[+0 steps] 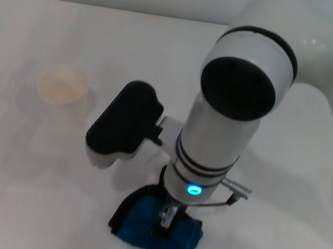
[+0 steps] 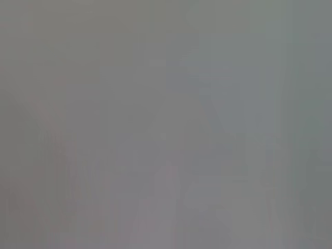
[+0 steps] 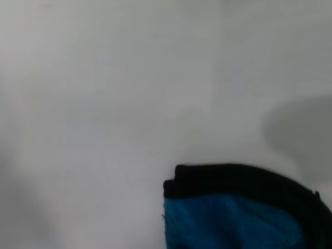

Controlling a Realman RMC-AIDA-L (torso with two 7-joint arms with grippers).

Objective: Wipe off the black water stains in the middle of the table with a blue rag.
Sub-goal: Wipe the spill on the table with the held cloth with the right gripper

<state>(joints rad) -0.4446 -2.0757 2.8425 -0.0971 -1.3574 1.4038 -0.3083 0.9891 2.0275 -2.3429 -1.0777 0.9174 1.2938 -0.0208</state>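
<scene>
My right pincer (image 1: 166, 222) stands pressed down on the rag (image 1: 161, 230) at the near middle of the tabletop (image 1: 276, 234), and looks closed on the bunched cloth. To wipe well I should keep the rag flat and drag it evenly, since no stain shows here. The head view shows a pale cup (image 1: 63, 86) far left; the right wrist shows only rag edge (image 3: 233, 207), the left wrist nothing.

We see the blue rag (image 1: 181, 243) bunched into a thick fold with black edge trim, lying on the white surface (image 1: 274, 247) near its front edge.
</scene>
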